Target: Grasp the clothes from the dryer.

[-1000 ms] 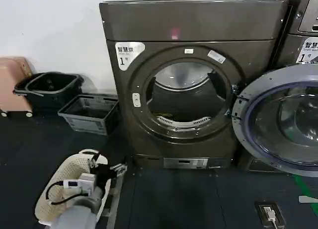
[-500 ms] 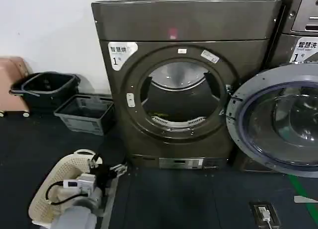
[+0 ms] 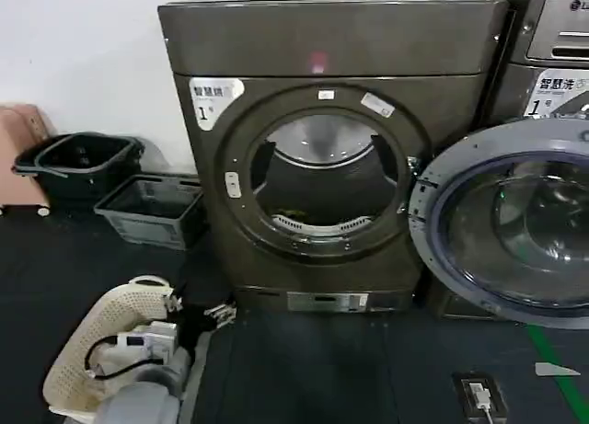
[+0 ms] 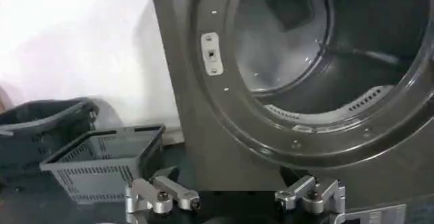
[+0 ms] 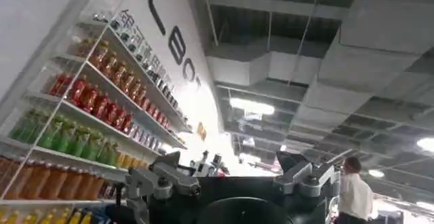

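Note:
The dryer [image 3: 331,47] stands straight ahead, dark bronze-grey, with a white "1" label and a small red light. Its round door [image 3: 502,226] is swung open to the right, and the drum [image 4: 319,49] gapes open. A thin yellow-green sliver of the clothes [image 3: 293,213] peeks over the drum's front lip. My left gripper [image 3: 216,315] hangs low near the floor, left of the dryer's base. It is open and empty [image 4: 234,195], facing the porthole's rim. My right gripper [image 5: 234,178] is open and empty, pointing up toward a ceiling and drink shelves.
A cream mesh basket [image 3: 92,350] with white cloth sits under my left arm. A black crate [image 3: 152,208] and a dark bin [image 3: 78,162] stand by the wall on the left. A second machine [image 3: 552,65] adjoins on the right. A floor socket [image 3: 479,392] lies front right.
The dryer and its open door have slid leftward in the head view and look about the same size. My left arm keeps the same pose low at the left.

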You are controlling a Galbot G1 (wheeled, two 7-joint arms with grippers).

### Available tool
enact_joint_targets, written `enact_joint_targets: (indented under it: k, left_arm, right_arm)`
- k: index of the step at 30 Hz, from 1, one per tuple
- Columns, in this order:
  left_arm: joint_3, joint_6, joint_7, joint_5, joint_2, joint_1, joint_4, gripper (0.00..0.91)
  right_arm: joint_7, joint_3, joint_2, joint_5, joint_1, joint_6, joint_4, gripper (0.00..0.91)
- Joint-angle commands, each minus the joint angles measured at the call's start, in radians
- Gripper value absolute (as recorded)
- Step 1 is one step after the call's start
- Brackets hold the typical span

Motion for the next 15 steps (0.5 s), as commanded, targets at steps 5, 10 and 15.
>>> enact_joint_targets:
  k: [5, 10, 15]
  left_arm:
    - [0.001, 0.049, 0.000, -0.002, 0.000, 0.000, 0.002, 0.907]
    - [0.002, 0.049, 0.001, -0.002, -0.001, 0.000, 0.003, 0.907]
    - [0.002, 0.049, 0.001, -0.002, -0.001, 0.001, 0.005, 0.907]
  right_arm:
    - [0.001, 0.001, 0.001, 0.000, 0.000, -0.002, -0.002, 0.907]
    - [0.001, -0.001, 0.002, 0.000, 0.002, -0.002, -0.003, 0.907]
    - [0.000, -0.002, 0.003, 0.000, 0.003, -0.002, -0.004, 0.907]
